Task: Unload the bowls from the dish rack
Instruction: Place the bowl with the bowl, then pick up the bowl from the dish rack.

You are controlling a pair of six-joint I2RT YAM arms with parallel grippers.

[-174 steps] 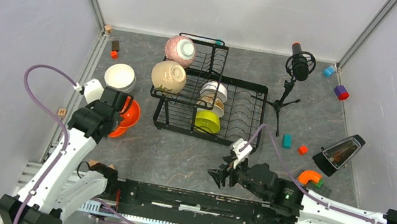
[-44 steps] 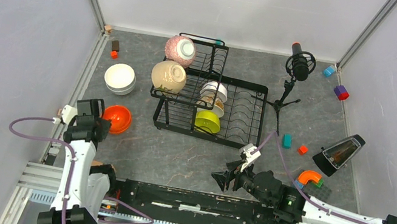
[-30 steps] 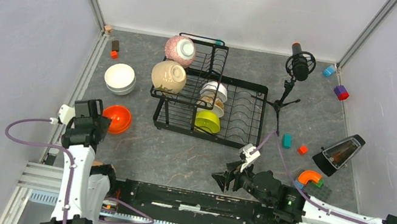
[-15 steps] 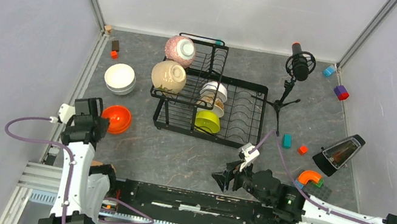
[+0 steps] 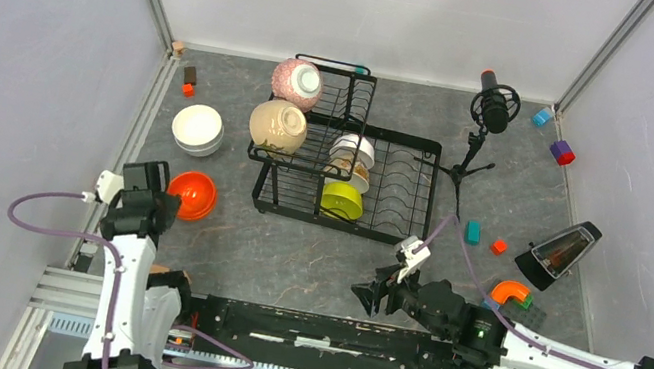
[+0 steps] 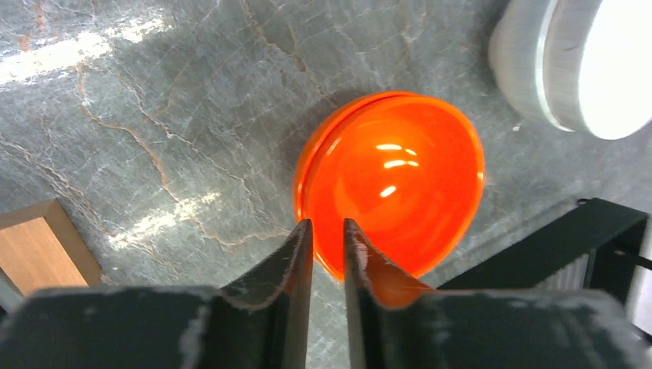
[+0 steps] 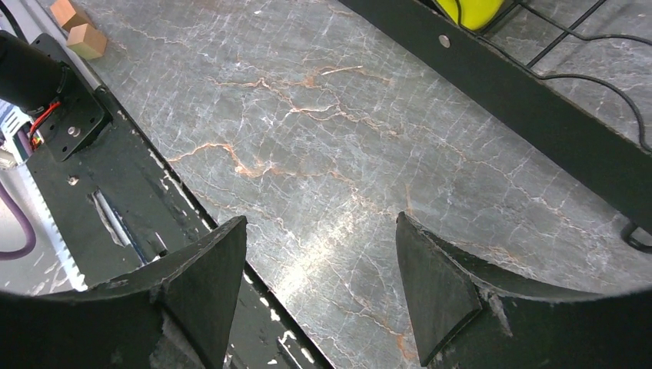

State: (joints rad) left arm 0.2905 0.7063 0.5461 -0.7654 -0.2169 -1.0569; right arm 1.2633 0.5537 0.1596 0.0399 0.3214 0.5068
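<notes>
Left of the dish rack (image 5: 406,173), the orange bowl (image 5: 194,194) and the white stack (image 5: 197,127) sit unloaded. The pink-speckled bowl (image 5: 297,81), beige bowl (image 5: 278,124), lime-green bowl (image 5: 342,199) and pale bowls (image 5: 352,153) remain inside. The left gripper (image 6: 324,224) hovers over the orange bowl, pinched nearly closed and apparently empty. The right gripper (image 7: 317,223) gapes empty before the rack.

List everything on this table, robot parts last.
rack: one, black, centre
pink bowl: one, speckled, rack's upper shelf
beige bowl: one, upper shelf
white bowls: few, on edge, lower tray
green bowl: one, lime, lower tray front
white stack: count unclear, left of rack
orange bowl: maybe two nested, near left
microphone: one, black, right of rack
wedge: one, black, right side
small blocks: several, mixed colours, scattered
left gripper: black, narrow jaws at orange bowl's rim
right gripper: black, open, before rack
</notes>
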